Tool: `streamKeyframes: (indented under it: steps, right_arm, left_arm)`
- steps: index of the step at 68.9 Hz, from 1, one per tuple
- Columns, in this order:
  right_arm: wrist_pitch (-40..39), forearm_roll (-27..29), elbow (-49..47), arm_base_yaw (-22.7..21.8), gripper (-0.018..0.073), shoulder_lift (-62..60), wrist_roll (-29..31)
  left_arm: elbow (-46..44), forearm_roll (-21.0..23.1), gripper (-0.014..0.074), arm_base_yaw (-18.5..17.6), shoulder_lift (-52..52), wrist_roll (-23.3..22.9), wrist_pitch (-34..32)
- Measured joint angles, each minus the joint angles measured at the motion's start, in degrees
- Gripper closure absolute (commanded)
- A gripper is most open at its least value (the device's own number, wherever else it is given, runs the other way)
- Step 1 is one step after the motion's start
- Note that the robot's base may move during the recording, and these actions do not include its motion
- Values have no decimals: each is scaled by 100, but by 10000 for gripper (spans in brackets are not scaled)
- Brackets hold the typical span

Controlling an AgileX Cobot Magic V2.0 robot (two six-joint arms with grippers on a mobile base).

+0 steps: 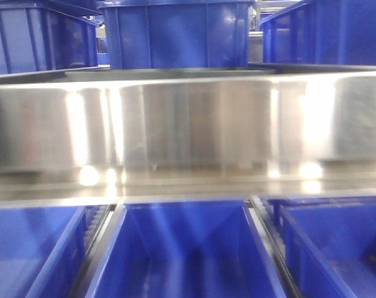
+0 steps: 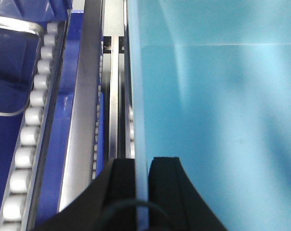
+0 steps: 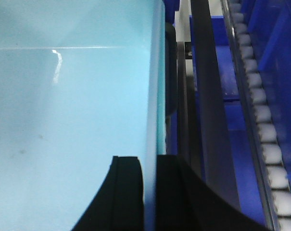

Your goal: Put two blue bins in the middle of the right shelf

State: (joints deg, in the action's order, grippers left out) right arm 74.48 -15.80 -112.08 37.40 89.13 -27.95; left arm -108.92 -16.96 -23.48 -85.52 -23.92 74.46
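Note:
One pale sky-blue bin (image 2: pixel 222 120) fills the left wrist view, its open inside facing the camera. My left gripper (image 2: pixel 141 161) is shut on its left wall, one black finger (image 2: pixel 122 178) outside and one inside. The same bin (image 3: pixel 63 120) fills the right wrist view, and my right gripper (image 3: pixel 149 159) is shut on its right wall the same way. The front view shows the broad shiny steel front rail (image 1: pixel 188 124) of a shelf tier. Neither the pale bin nor the grippers appear there.
Dark royal-blue bins (image 1: pixel 175 34) stand on the tier above the rail, and more of them (image 1: pixel 188 254) sit below it. White roller tracks (image 2: pixel 30 120) and steel rails run beside the pale bin on the left, with another roller track (image 3: pixel 260 110) on the right.

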Motion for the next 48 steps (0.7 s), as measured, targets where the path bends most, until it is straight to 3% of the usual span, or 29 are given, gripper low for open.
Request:
streamKeyframes:
  steps: [48]
  right_arm:
    - [-340,-75,0,0,722,21,0]
  left_arm:
    - [0,-45,707,0,0,-13,-10]
